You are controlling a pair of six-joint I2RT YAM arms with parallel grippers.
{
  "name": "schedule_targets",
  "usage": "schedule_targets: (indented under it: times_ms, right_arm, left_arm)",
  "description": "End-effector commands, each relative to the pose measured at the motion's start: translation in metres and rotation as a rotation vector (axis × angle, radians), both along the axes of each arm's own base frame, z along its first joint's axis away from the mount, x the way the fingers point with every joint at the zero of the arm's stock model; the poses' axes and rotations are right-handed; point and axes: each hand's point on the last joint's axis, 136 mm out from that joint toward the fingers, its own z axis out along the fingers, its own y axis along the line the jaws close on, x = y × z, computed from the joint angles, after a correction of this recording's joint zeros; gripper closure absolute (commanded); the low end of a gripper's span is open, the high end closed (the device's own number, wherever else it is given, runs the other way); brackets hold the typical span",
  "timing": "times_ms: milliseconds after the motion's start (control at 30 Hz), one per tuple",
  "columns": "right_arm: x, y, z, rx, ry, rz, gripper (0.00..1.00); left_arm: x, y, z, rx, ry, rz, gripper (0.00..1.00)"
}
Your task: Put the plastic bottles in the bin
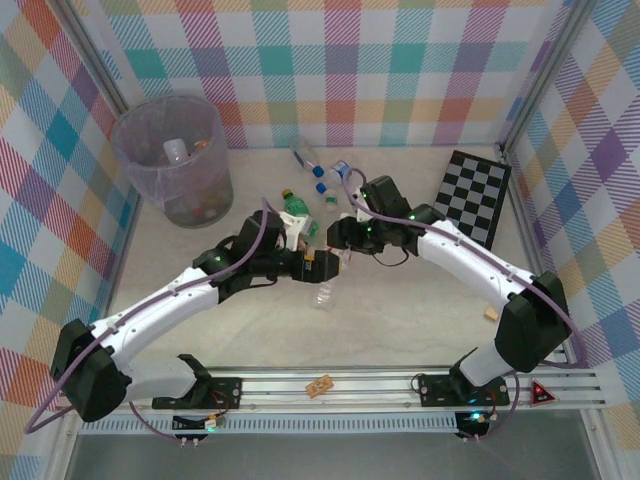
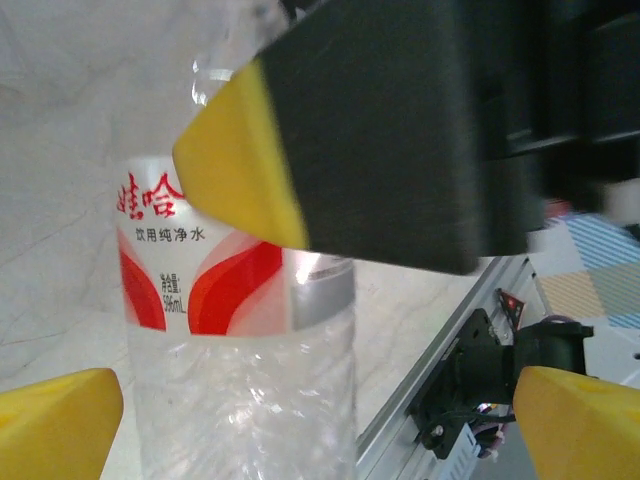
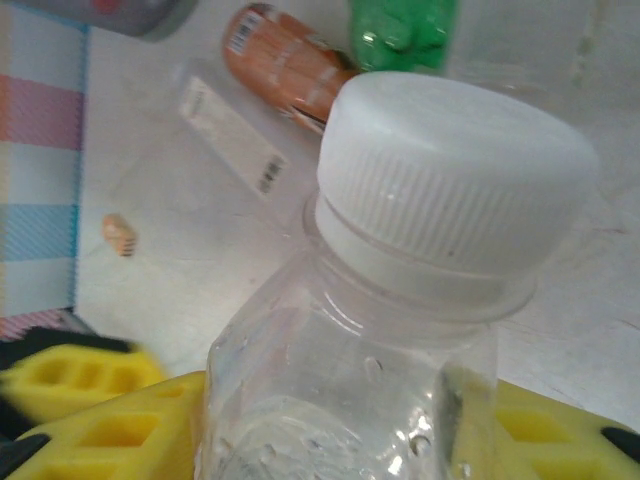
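A clear plastic bottle with a white cap and a red-and-white label is held up over the middle of the table. My right gripper is shut on its shoulder, yellow fingers pressed against both sides. My left gripper stands wide open around the bottle's lower body, fingertips clear of it. Both grippers meet mid-table, left and right. A green bottle and two clear blue-capped bottles lie behind them. The grey bin stands far left with bottles inside.
A checkerboard lies at the right. An amber bottle and a flat clear bottle lie beyond the held one. A small wooden block sits on the front rail and a tan piece by the right arm.
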Motion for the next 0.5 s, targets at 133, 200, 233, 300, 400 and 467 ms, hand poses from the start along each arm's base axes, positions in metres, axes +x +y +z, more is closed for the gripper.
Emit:
schedule_targets:
  times_ms: [133, 200, 233, 300, 400, 467]
  right_arm:
    - [0.003, 0.015, 0.047, 0.139, -0.083, 0.056, 0.6]
    - [0.003, 0.016, 0.048, 0.146, -0.092, 0.059, 0.6]
    - [0.004, 0.016, 0.048, 0.148, -0.094, 0.056, 0.6]
    - [0.006, 0.017, 0.048, 0.149, -0.099, 0.054, 0.6]
    - [0.008, 0.018, 0.045, 0.146, -0.095, 0.054, 0.6]
    - [0.009, 0.018, 0.045, 0.15, -0.093, 0.05, 0.6]
  left_arm:
    - [0.008, -0.017, 0.007, -0.032, -0.029, -0.015, 0.01]
    - [0.008, -0.02, 0.008, -0.045, -0.03, -0.024, 0.06]
    - [0.007, -0.022, 0.01, -0.052, -0.033, -0.031, 0.11]
    - [0.008, -0.021, 0.011, -0.05, -0.037, -0.024, 0.22]
    - [0.009, -0.02, 0.012, -0.048, -0.04, -0.017, 0.34]
    - [0.009, -0.02, 0.009, -0.044, -0.033, -0.011, 0.39]
